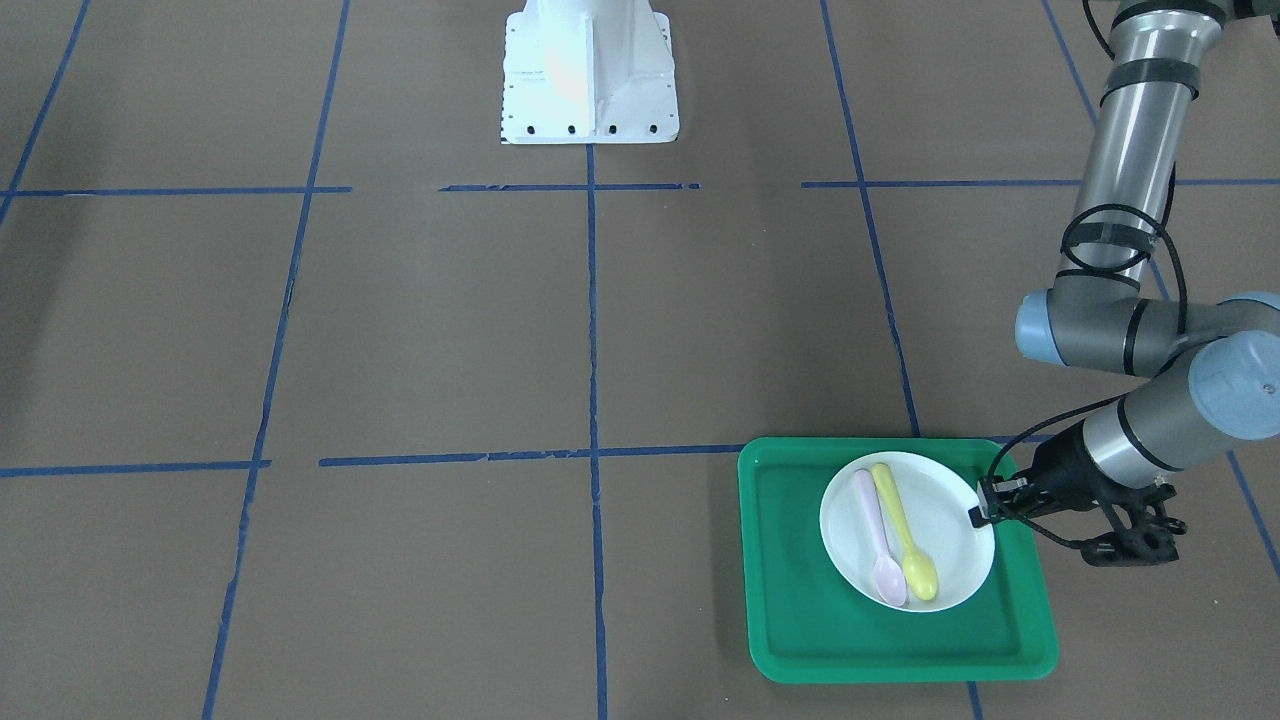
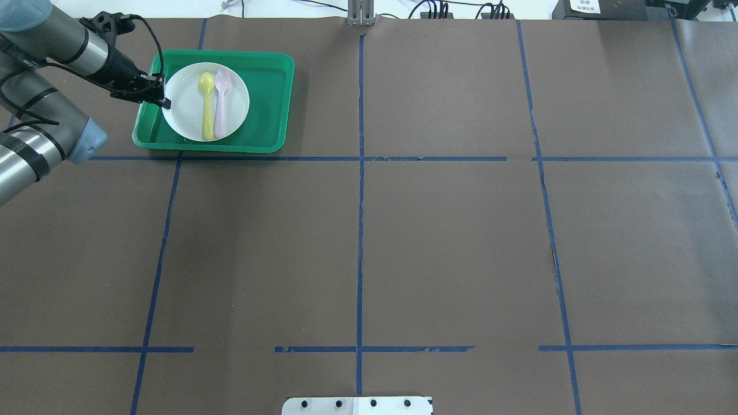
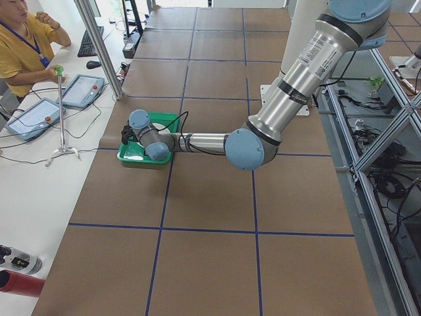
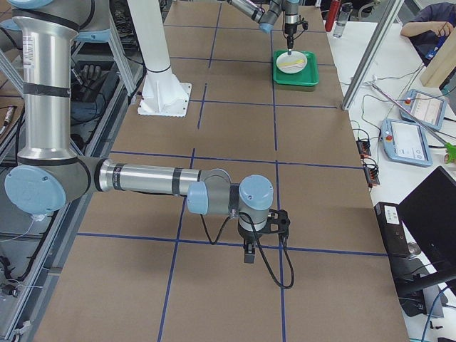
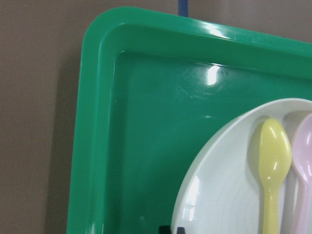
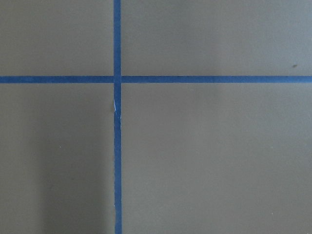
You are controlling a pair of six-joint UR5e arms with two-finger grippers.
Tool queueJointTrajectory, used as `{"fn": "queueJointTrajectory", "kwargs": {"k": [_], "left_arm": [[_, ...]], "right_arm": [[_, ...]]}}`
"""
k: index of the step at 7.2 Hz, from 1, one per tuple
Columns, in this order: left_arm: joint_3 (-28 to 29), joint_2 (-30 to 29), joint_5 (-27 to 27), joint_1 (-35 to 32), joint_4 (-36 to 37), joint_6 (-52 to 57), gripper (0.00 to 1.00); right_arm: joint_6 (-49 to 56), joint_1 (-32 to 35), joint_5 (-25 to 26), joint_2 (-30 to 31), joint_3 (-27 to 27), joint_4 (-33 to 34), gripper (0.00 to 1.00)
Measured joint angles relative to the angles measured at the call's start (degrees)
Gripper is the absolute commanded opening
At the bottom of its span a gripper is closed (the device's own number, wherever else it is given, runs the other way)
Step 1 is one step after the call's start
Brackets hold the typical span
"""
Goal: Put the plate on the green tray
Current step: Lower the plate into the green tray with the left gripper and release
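Observation:
The white plate (image 1: 950, 535) lies inside the green tray (image 1: 800, 610) with a yellow spoon (image 1: 905, 535) and a pink spoon (image 1: 875, 535) on it. My left gripper (image 1: 982, 506) is shut on the plate's rim at the side nearest its arm. In the overhead view the left gripper (image 2: 163, 95) pinches the plate (image 2: 184, 106) over the tray (image 2: 268, 98). The left wrist view shows the plate (image 5: 229, 195), the tray corner (image 5: 146, 146) and dark fingertips (image 5: 171, 230) at the bottom edge. My right gripper (image 4: 249, 255) hangs over bare table far from the tray; I cannot tell if it is open.
The tray sits near the table's far left corner in the overhead view. Blue tape lines (image 2: 360, 173) cross the brown table. The robot's white base (image 1: 590, 70) stands mid-table at the robot's side. An operator (image 3: 23, 46) sits beyond the table's end.

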State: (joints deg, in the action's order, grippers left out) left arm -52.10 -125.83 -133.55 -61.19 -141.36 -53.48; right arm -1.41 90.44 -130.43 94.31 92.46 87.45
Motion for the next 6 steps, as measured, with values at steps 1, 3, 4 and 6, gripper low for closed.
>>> {"fn": "queueJointTrajectory", "kwargs": {"k": [1,3,4,6], "left_arm": [[0.12,-0.24,0.87,0.28,-0.85,-0.03,0.0],[0.46,-0.36,2.01,0.7,-2.42,-0.04,0.19],[0.6,-0.36,2.16,0.76,-2.81,-0.04,0.99],[0.67,-0.21,3.16,0.83,-4.24,-0.04,1.0]], "right_arm": [[0.0,0.0,0.0,0.0,0.0,0.0,1.0],[0.0,0.0,0.0,0.0,0.0,0.0,1.0],[0.0,0.0,0.0,0.0,0.0,0.0,1.0],[0.0,0.0,0.0,0.0,0.0,0.0,1.0]]}}
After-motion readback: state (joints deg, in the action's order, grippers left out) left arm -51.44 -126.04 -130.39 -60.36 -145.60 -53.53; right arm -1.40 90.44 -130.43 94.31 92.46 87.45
